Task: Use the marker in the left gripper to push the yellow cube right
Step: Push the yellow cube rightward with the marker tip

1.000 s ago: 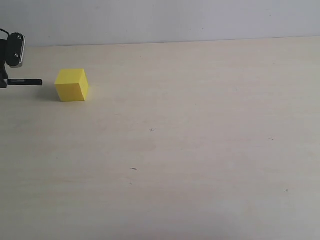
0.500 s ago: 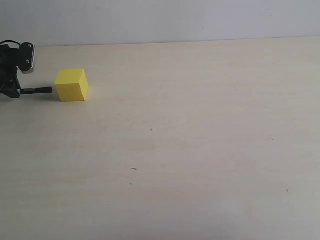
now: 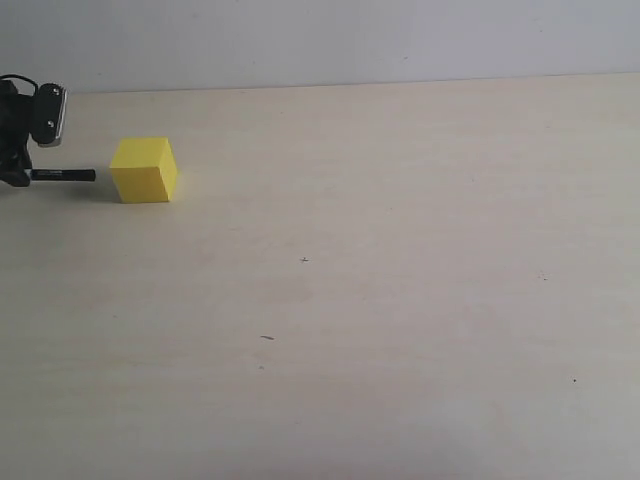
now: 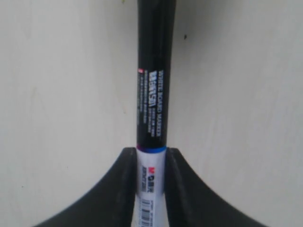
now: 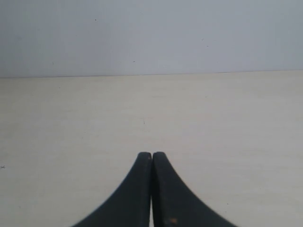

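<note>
Small bright-yellow plastic-looking cube (image 3: 144, 170) sits on the pale wood-grain tabletop (image 3: 400, 300), far left and towards the back, near the plain grey-white wall (image 3: 300, 40)

Black left gripper (image 3: 22, 176) with cables is at the left edge of the exterior view, only partly in frame

It is clamped on a slim marker with a black cap and white printed barrel (image 3: 65, 175). The marker sticks out level from the fingers and points right at the cube's left face

Black tip is just beside that face, with a thin strip of table showing between them, so not touching

Left wrist view: two black fingers (image 4: 120, 179) pinch the white barrel from both sides, pressed tight against it. The black cap with small white print runs forward past the fingertips, over bare table. Cube is not in this view

Cube stands flat and square, top face lit, front and right faces a shade darker, short shadow on its left

Right gripper (image 5: 151, 158) shows only in its own wrist view. Black fingers are pressed together with nothing between them, held above bare tabletop and facing the wall

A couple of tiny dark specks (image 3: 303, 260) mark the table near the middle, well apart from the cube
</note>
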